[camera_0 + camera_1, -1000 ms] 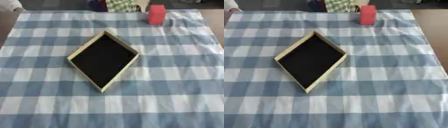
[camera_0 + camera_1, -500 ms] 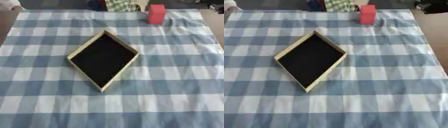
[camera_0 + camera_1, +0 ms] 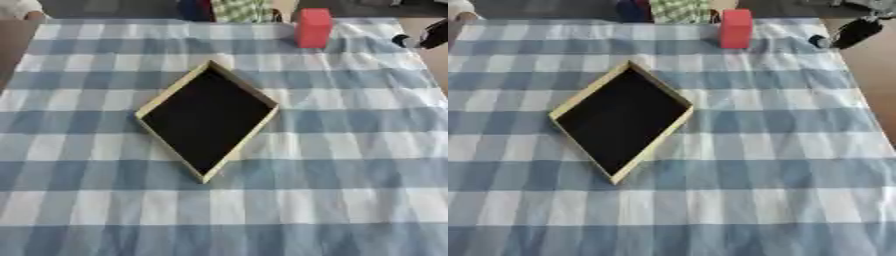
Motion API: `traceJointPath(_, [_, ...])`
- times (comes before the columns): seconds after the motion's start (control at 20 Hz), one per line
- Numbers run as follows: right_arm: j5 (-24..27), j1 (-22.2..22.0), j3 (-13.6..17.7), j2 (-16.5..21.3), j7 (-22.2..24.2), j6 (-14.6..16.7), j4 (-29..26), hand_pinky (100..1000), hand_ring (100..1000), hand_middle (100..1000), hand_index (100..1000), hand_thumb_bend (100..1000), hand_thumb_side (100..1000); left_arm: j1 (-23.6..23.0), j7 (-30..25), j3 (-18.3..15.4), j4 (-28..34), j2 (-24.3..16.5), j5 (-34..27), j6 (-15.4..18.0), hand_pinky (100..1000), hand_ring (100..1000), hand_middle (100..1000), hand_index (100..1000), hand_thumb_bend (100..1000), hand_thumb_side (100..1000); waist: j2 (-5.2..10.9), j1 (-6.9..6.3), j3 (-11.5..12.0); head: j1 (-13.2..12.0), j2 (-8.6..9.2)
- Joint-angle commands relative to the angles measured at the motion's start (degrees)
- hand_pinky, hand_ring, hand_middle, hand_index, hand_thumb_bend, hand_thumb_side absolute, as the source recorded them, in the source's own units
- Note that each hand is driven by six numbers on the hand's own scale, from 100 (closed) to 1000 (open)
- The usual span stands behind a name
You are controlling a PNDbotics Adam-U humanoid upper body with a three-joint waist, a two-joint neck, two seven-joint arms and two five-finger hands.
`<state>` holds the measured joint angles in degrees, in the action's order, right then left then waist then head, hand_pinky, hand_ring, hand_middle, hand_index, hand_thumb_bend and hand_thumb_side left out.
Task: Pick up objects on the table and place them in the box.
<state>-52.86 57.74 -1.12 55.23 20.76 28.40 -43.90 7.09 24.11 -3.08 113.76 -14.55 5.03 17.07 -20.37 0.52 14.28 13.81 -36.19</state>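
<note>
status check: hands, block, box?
Right hand at far right edge, fingers unclear. Left hand not in view. Red block upright at far edge. Box empty, path clear.

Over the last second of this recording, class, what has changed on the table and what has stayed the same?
The right robot hand has come into view at the upper right corner, beyond the tablecloth's edge, reaching in toward the red block; its fingers cannot be made out. It touches nothing yet. The red block stays at the far edge and the box stays empty, mid-table. The left robot hand is out of view.

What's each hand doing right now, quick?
Left hand: not in view.
Right hand: entering at the far right corner, holding nothing; fingers cannot be told.
</note>
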Motion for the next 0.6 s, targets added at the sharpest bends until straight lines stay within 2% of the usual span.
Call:
traceJointPath(0.05, [2.1, 1.9, 0.0, 0.5, 1.9, -0.3, -0.3, 1000, 1000, 983, 991, 336, 263, 0.3, -0.4, 0.0, 0.8, -1.3, -0.2, 0.0, 677, 663, 590, 630, 100, 747, 1.47, 0.13, 0.1, 0.2, -0.03])
traceJointPath(0.25, [4.0, 3.3, -0.7, -0.9, 3.9, -0.7, -0.1, 994, 999, 982, 998, 358, 100, 0.4, -0.5, 0.1, 0.8, -1.3, -0.3, 0.0, 677, 663, 590, 630, 100, 746, 1.49, 0.23, 0.3, 0.4, -0.08])
traceJointPath(0.45, [4.6, 4.6, -1.4, -2.2, 5.5, -1.2, 0.1, 996, 998, 982, 996, 371, 100, 0.5, -0.7, 0.2, 0.8, -1.4, -0.4, 0.0, 676, 664, 590, 630, 100, 741, 1.58, 0.32, 0.4, 0.4, -0.11])
traceJointPath(0.5, [4.5, 4.8, -1.5, -2.4, 5.7, -1.5, 0.1, 992, 993, 973, 993, 316, 100, 0.5, -0.7, 0.2, 0.8, -1.5, -0.4, 0.0, 676, 664, 590, 630, 100, 741, 1.60, 0.36, 0.5, 0.4, -0.14])
traceJointPath(0.6, [4.4, 5.1, -2.0, -2.9, 5.7, -2.1, 0.2, 994, 994, 971, 991, 278, 100, 0.5, -0.7, 0.2, 0.8, -1.5, -0.5, 0.0, 677, 664, 590, 630, 100, 740, 1.63, 0.47, 0.5, 0.4, -0.18])
